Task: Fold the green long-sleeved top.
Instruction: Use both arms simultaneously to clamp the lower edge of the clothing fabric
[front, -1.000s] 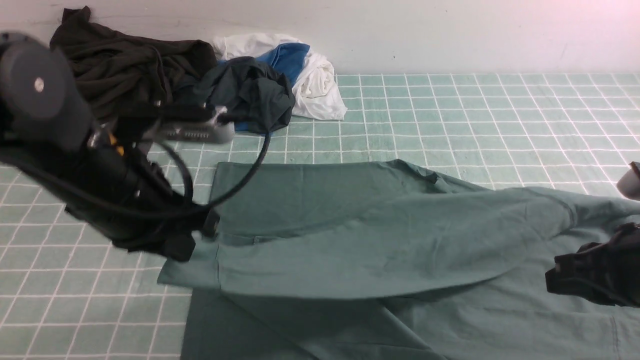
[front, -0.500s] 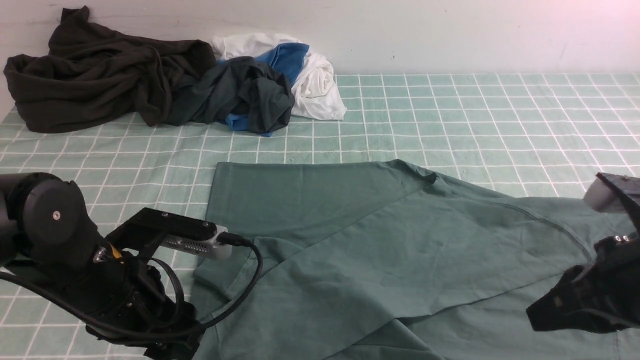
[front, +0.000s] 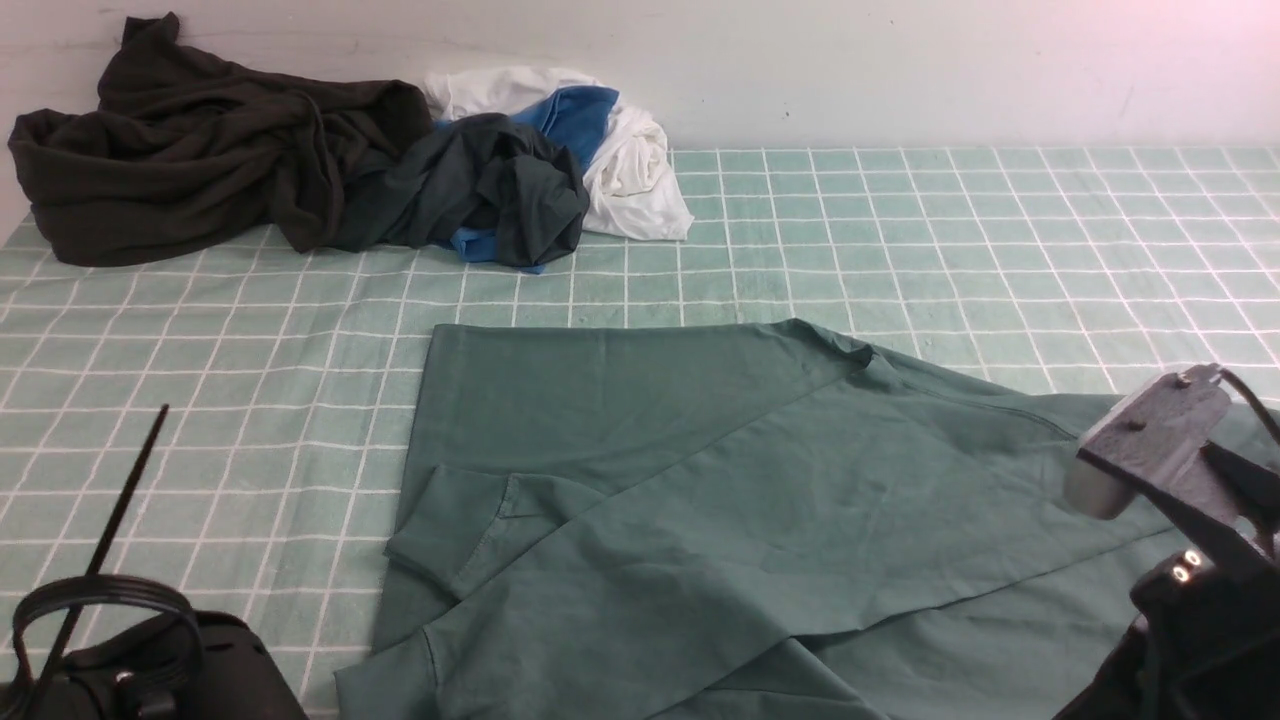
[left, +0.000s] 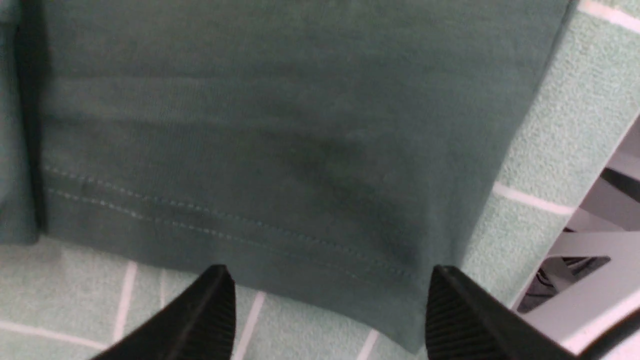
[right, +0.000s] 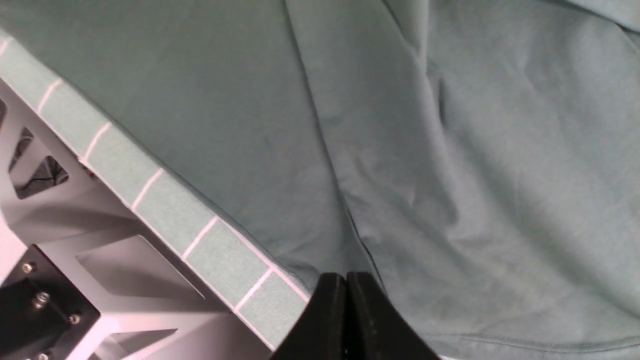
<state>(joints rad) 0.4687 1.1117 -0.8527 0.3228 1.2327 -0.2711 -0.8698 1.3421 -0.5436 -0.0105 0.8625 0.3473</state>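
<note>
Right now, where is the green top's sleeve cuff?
Front view: the sleeve cuff lies on the green long-sleeved top's left edge, on the robot's left, well nearer than the dark garment pile.

Plain sage-green top (front: 700, 480) on mint cloth (front: 900, 230) with white grid lines.

The left pincer (left: 327, 285) has its two black tips far apart, nothing between them. They sit by the stitched edge of the green long-sleeved top (left: 280, 150), flat on the checked desk (left: 545, 125).
</note>
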